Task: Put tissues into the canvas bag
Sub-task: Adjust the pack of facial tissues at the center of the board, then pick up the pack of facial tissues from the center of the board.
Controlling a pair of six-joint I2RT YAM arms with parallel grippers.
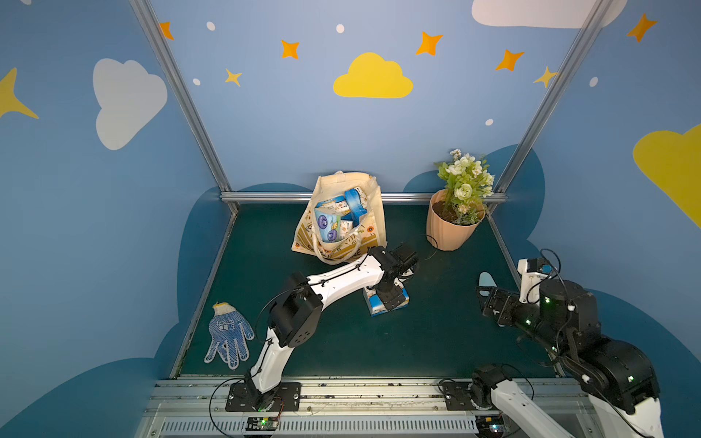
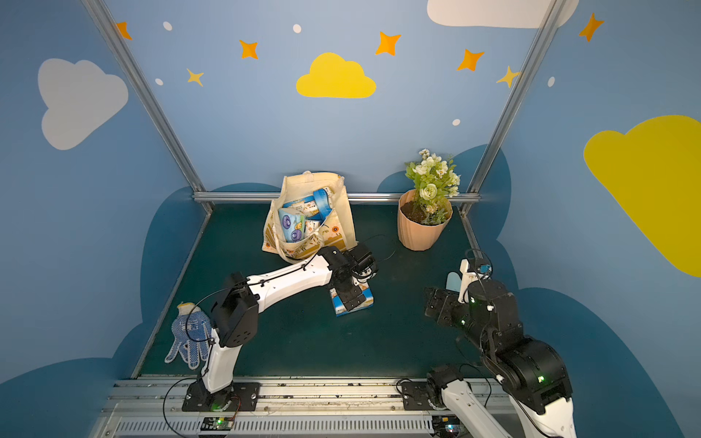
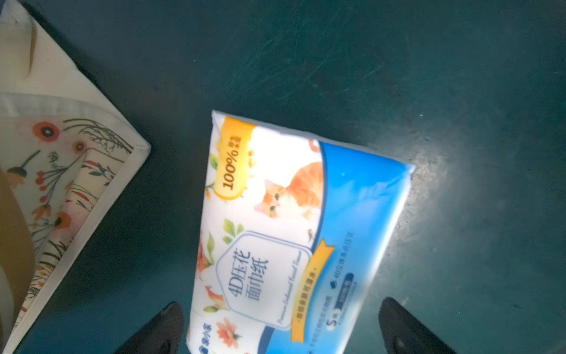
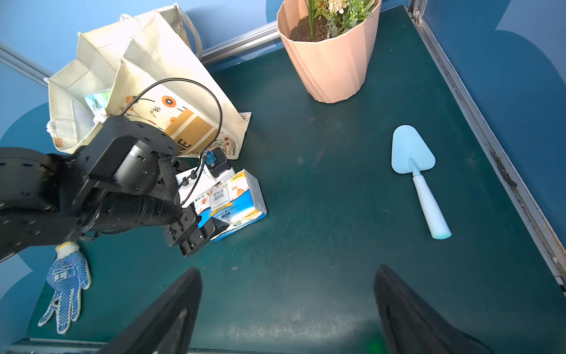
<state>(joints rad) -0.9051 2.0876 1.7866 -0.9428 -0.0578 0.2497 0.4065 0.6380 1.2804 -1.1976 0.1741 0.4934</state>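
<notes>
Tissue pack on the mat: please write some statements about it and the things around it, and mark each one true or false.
1. One pack lies on the mat, outside the bag. True.
2. The left end effector is shut on this pack. False: its fingers stand open, one on each side of the pack.
3. The bag is empty. False: several packs show inside it.
4. The right end effector holds the trowel. False: it is open and empty, and the trowel lies on the mat.
5. The glove lies on the mat, apart from the pack. True.
</notes>
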